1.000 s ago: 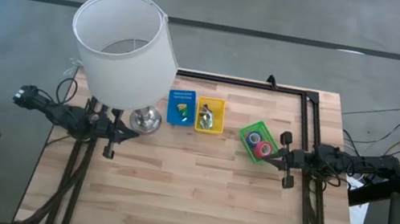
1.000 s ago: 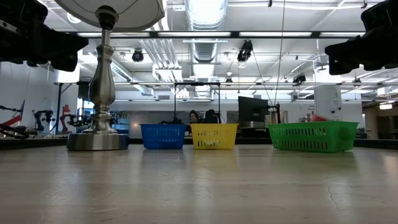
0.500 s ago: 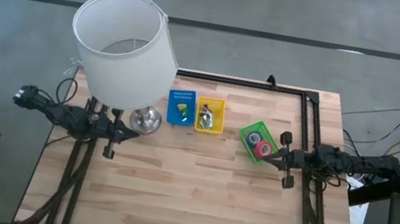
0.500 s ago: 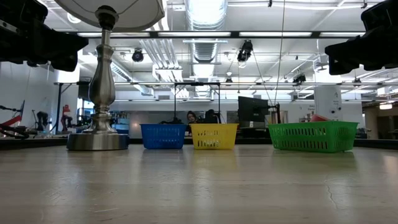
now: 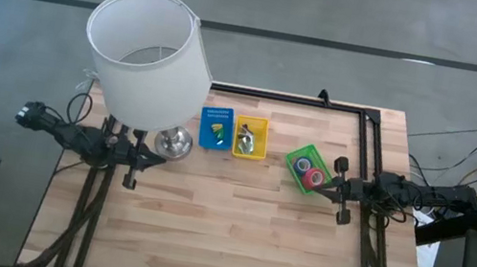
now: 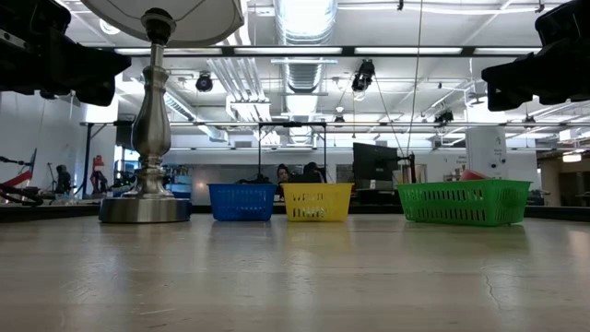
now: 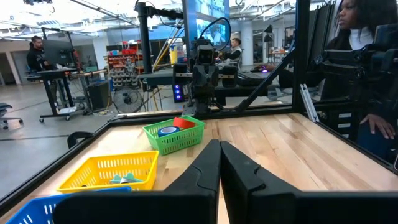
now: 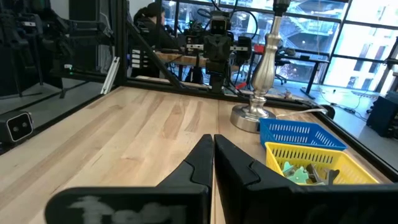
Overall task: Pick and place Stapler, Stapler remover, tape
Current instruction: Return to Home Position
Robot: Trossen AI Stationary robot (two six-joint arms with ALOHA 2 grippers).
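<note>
The left hand (image 7: 219, 155) hovers closed and empty at nine o'clock over the surface (image 5: 230, 239), the right hand (image 8: 212, 142) likewise at three, near the green basket (image 5: 304, 151) holding tape (image 5: 311, 176).

A tabletop (image 5: 234, 220) of pale jointed wood strips is shown with a smooth, low-sheen finish. The blue bin (image 6: 241, 202), yellow bin (image 6: 316, 201) and green bin (image 6: 464, 202) are moulded in plastic lattice. The lamp base (image 5: 174, 143) is polished silvery metal, the lamp shade (image 5: 148, 65) matt white. The left hand (image 7: 220, 144) and right hand (image 8: 213, 137) are finished matt black.
</note>
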